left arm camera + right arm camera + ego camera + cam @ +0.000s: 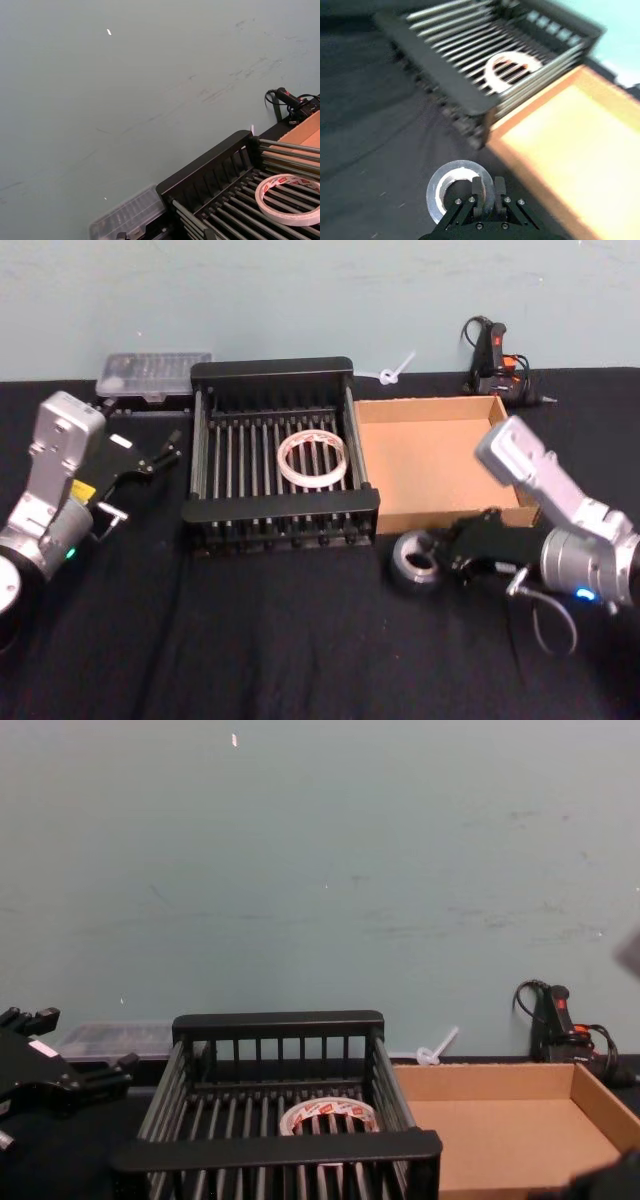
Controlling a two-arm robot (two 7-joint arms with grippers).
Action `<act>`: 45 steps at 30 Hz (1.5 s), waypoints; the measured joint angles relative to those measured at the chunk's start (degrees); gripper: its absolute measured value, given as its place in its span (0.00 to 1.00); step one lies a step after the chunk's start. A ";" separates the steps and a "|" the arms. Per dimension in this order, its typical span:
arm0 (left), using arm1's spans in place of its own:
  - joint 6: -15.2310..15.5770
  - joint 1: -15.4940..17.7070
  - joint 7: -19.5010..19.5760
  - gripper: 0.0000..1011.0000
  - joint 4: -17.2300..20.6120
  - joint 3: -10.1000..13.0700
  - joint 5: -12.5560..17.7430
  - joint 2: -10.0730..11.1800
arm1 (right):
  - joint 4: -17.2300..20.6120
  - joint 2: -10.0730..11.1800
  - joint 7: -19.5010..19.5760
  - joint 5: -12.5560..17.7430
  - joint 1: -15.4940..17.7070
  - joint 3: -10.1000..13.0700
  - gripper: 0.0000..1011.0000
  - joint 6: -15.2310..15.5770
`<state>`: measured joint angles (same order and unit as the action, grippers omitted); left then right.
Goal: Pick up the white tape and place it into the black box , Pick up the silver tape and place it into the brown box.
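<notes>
White tape (313,461), translucent ring with red print, lies flat on the bar floor of the black box (270,371): half 1 looks done. Right hand (489,195) has its fingers pinched on the near wall of the silver tape (454,193), a dull grey roll lifted a little above the black-clothed bench (280,640), just outside the brown box (420,412) for a short lift over its low cardboard wall. Left hand (166,452) parked open beside the crate.
</notes>
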<state>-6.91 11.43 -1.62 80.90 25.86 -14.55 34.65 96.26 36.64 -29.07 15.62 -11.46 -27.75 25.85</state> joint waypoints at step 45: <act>0.00 0.00 0.00 0.99 0.00 0.00 0.00 0.00 | -18.05 -12.48 9.46 -3.66 -11.39 6.97 0.15 -0.71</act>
<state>-6.91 11.43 -1.62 80.90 25.86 -14.55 34.65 78.21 24.16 -19.61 11.96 -22.85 -20.78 25.14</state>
